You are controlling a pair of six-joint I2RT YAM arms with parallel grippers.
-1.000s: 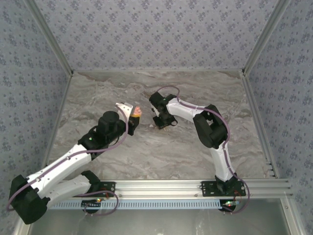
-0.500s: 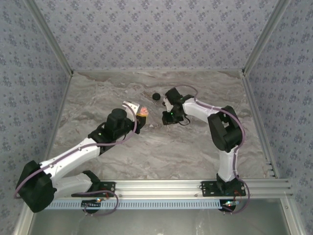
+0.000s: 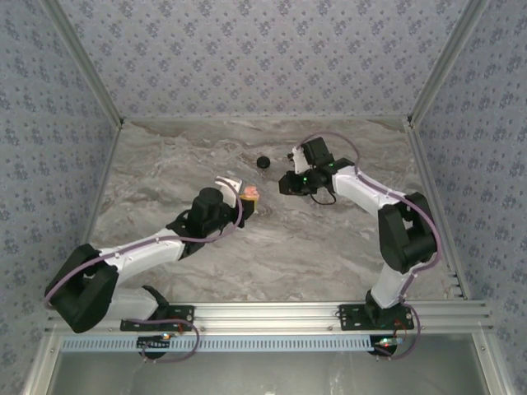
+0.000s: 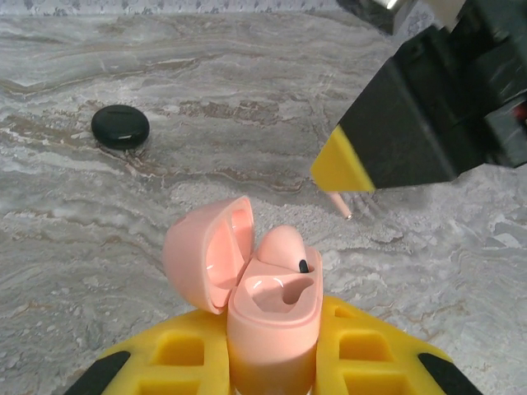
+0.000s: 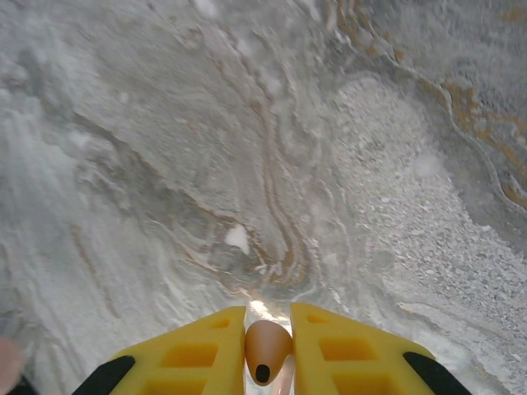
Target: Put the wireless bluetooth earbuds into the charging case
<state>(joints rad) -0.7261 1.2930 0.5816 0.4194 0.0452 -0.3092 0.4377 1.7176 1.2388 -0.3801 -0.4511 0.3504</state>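
Status: left pincer (image 4: pixel 272 346) pinches the pink charging case (image 4: pixel 276 309) upright above the surface (image 4: pixel 247 99), lid flipped open. One earbud (image 4: pixel 284 245) looks seated in the far socket; the near socket is empty. The right pincer (image 5: pixel 268 325) pinches the second earbud (image 5: pixel 267 350), its thin stem pointing down. It hangs near the case, up and to the right in the left wrist view, not touching. The black puck (image 4: pixel 120 126) lies well apart; ignore it.

Step in hand: seat bud two. Bring the stem over the empty socket, match its tilt to the case, descend slowly, and release only once the stem is in. Stem orientation is hard to judge here; it probably needs a small wrist roll.
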